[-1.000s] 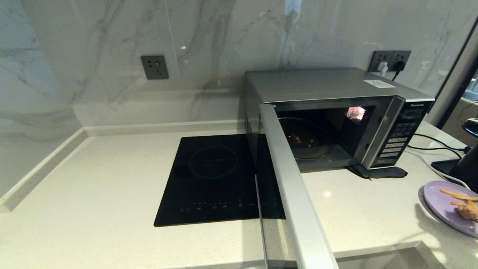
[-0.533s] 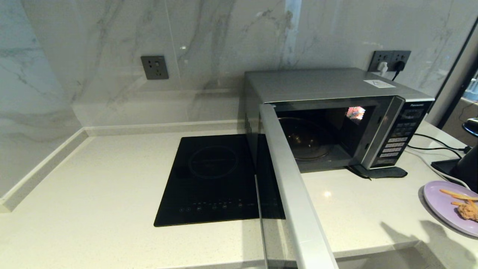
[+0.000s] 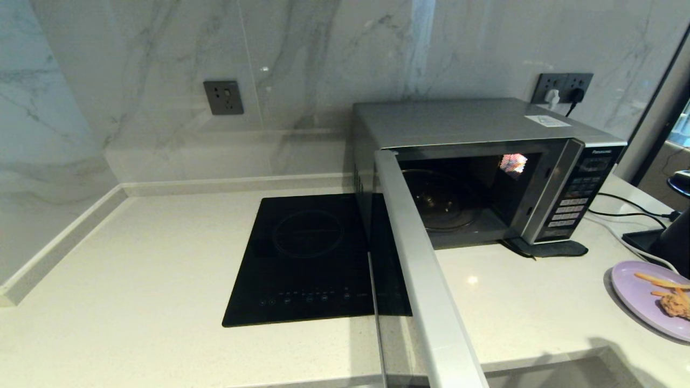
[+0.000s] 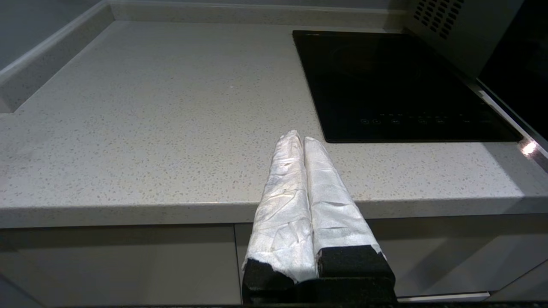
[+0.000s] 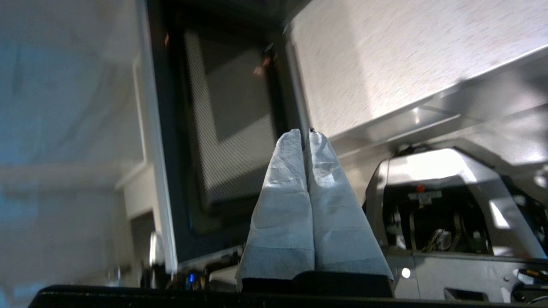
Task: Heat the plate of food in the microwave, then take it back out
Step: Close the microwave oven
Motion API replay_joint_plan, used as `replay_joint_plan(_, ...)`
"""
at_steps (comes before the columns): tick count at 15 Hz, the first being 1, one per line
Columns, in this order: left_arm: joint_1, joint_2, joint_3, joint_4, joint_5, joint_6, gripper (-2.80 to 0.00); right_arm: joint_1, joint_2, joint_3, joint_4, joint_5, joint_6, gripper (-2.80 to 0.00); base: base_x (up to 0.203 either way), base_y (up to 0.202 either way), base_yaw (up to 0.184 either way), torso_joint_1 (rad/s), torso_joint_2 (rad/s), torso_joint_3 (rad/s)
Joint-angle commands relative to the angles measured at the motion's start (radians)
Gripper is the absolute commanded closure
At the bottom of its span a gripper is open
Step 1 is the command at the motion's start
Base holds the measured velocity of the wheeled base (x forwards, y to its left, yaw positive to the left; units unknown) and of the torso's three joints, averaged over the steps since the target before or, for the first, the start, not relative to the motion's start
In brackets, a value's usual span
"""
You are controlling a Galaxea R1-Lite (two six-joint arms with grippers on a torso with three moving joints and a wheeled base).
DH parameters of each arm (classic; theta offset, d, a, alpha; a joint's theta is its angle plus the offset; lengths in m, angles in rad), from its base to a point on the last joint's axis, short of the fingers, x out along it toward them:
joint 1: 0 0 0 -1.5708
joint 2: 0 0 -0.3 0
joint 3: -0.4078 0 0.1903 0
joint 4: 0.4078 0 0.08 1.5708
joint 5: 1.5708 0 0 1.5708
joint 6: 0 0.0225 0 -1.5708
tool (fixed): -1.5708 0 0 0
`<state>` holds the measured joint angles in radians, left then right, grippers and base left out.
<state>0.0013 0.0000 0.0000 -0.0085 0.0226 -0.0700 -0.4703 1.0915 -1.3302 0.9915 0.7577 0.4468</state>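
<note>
A flat black induction hob is lying flush in the pale speckled countertop at the centre of the head view. A dark grey wall socket is sitting on the marble wall at upper left, and a double socket with a white and a black plug is showing at upper right. Black and white cables are trailing across the counter at right.

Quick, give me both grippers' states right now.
Left gripper: shut, holding nothing, parked at the counter's front edge.
Right gripper: shut, holding nothing, near the open microwave door.
</note>
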Motion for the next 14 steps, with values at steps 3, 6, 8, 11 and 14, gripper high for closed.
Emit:
replay_joint_plan(3,0.000,0.002,0.000,-0.001,0.000,-0.001,0.00,0.284,-0.018,-0.018,0.002,-0.044,0.009,0.00,0.000,0.000,0.000,0.000,0.00,0.000)
replay_joint_plan(6,0.000,0.002,0.000,-0.001,0.000,-0.001,0.00,0.535,0.013,-0.078,-0.033,-0.093,0.011,0.00,0.000,0.000,0.000,0.000,0.00,0.000)
replay_joint_plan(8,0.000,0.002,0.000,-0.001,0.000,-0.002,0.00,0.710,0.043,-0.113,-0.069,-0.113,0.025,0.00,0.000,0.000,0.000,0.000,0.00,0.000)
replay_joint_plan(11,0.000,0.002,0.000,-0.001,0.000,-0.001,0.00,0.949,0.143,-0.172,-0.149,-0.120,0.038,0.00,0.000,0.000,0.000,0.000,0.00,0.000)
replay_joint_plan(14,0.000,0.002,0.000,-0.001,0.000,-0.001,0.00,1.082,0.311,-0.307,-0.185,-0.137,0.049,0.00,0.000,0.000,0.000,0.000,0.00,0.000)
